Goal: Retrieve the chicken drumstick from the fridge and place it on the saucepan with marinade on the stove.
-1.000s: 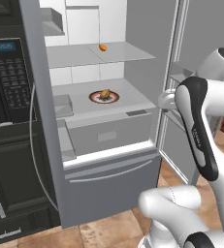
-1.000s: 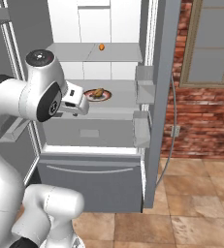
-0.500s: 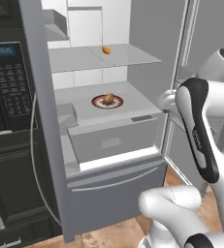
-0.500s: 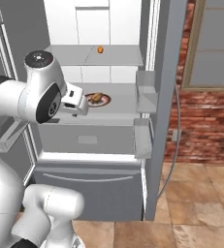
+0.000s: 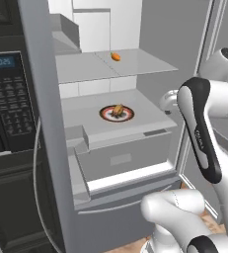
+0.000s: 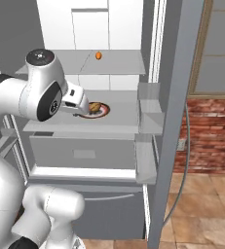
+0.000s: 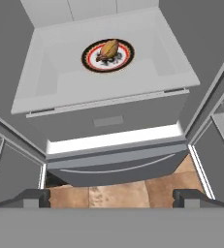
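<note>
The golden-brown lumpy chicken drumstick (image 7: 107, 50) sits on a red-rimmed white plate (image 7: 90, 62) on the fridge's grey shelf (image 7: 133, 77). End effector (image 7: 111, 197) spread wide, empty. Probably light, greasy; grab across the thick middle.

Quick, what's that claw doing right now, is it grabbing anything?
Gripper: open and empty, above the fridge's bottom drawer, apart from the chicken drumstick on its plate.
</note>
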